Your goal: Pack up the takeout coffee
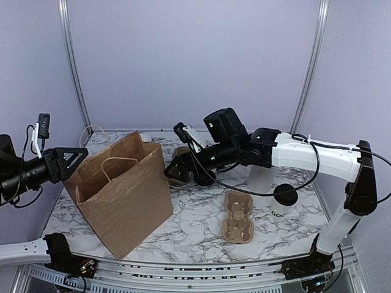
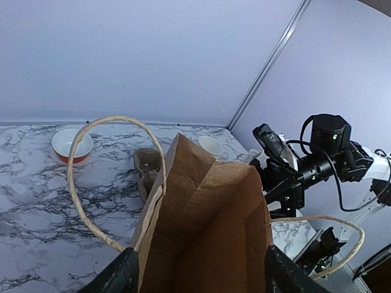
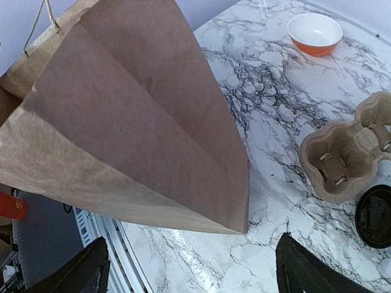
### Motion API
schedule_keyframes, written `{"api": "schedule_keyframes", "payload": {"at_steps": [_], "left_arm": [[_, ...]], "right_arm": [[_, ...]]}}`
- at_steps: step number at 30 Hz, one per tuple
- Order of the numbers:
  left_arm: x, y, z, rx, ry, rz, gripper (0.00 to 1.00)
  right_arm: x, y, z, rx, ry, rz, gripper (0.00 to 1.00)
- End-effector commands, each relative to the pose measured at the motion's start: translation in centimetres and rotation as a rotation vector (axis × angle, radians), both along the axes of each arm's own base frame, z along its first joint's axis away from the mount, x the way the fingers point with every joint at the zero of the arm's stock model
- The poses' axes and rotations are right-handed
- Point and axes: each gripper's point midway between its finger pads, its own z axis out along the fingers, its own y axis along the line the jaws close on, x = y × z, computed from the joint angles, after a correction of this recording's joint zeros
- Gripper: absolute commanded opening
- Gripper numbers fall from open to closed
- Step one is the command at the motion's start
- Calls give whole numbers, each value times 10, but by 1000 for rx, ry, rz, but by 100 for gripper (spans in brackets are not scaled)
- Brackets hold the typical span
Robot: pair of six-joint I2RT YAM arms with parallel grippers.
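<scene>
The right gripper (image 3: 192,244) has its jaws wide apart and empty, just beside the paper bag (image 3: 134,122). The left gripper (image 2: 200,253), jaws apart too, straddles the bag's mouth. The takeout coffee (image 1: 283,201) stands right of the cup carrier (image 1: 238,218), which lies between it and the bag.

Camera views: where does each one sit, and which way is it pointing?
Top external: high behind the robot, looking over the table; left arm and right arm show, paper bag left, takeout coffee right.
Left wrist: over the bag's open mouth, facing the right arm; left gripper at the bottom.
Right wrist: facing the bag's side; right gripper at the bottom.
Shared: both wrist views catch the orange bowl.
</scene>
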Motion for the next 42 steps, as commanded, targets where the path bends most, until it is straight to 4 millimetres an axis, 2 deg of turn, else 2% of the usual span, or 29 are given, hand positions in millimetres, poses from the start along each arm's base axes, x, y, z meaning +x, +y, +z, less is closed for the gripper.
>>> {"api": "schedule_keyframes", "payload": {"at_steps": [1, 7, 11, 17, 20, 26, 34, 38, 42], "left_arm": [[10, 24, 3, 135, 5, 127, 68], [21, 17, -5, 377, 90, 121, 61], [25, 17, -11, 518, 163, 122, 60], [27, 13, -15, 654, 247, 97, 59], [30, 15, -21, 704, 278, 103, 55], [38, 2, -27, 745, 299, 56, 46], [65, 0, -36, 781, 329, 69, 45], [70, -12, -44, 760, 353, 24, 44], [69, -25, -56, 742, 392, -41, 36]], "right_arm": [[-1, 7, 11, 40, -13, 8, 91], [2, 7, 10, 31, -25, 1, 91], [2, 6, 10, 26, -31, 1, 91], [2, 3, 12, 19, -46, -2, 91], [2, 3, 13, 22, -52, -2, 91], [3, 0, 14, 22, -61, -11, 91], [1, -5, 15, 31, -68, -19, 91], [0, -9, 16, 35, -73, -23, 91], [-2, -12, 17, 36, -78, -23, 91]]}}
